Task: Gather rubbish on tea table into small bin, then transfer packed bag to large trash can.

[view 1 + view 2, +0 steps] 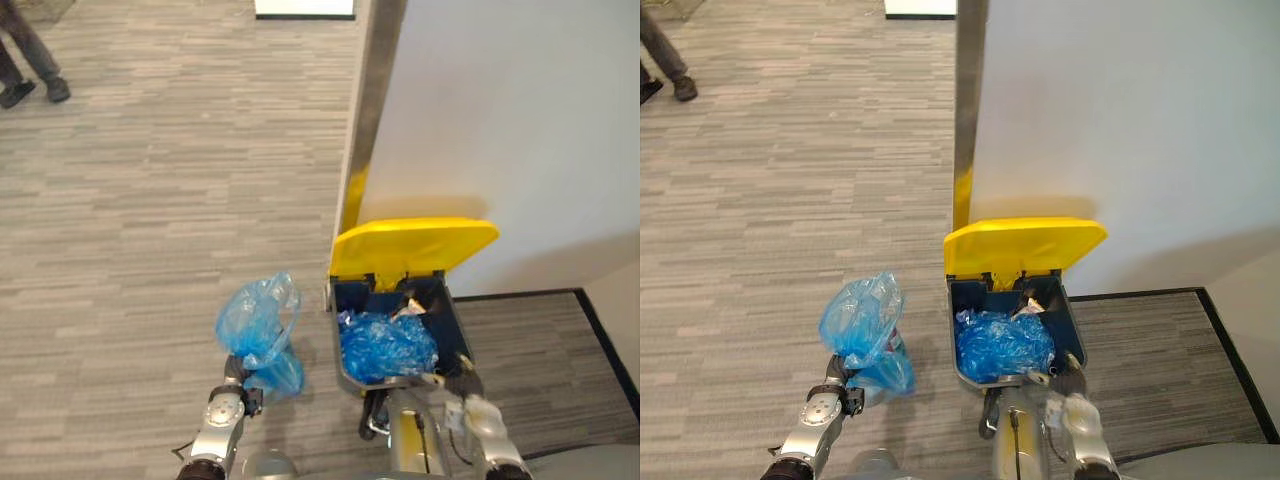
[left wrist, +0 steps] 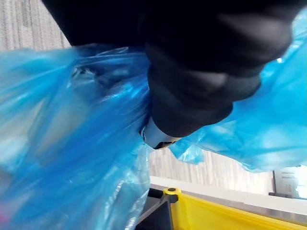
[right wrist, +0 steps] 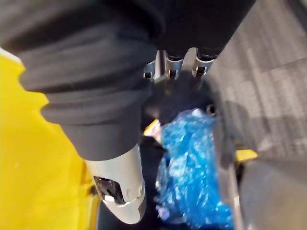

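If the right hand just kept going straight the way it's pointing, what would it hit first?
Most likely the crumpled blue plastic inside the open bin: the right hand sits at its near rim, aimed inward. Depth is unclear, so the rim could come first.

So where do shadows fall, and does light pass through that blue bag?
Left eye view: the yellow lid throws a soft shadow on the white wall behind it. Left wrist view: light glows through the thin blue bag.
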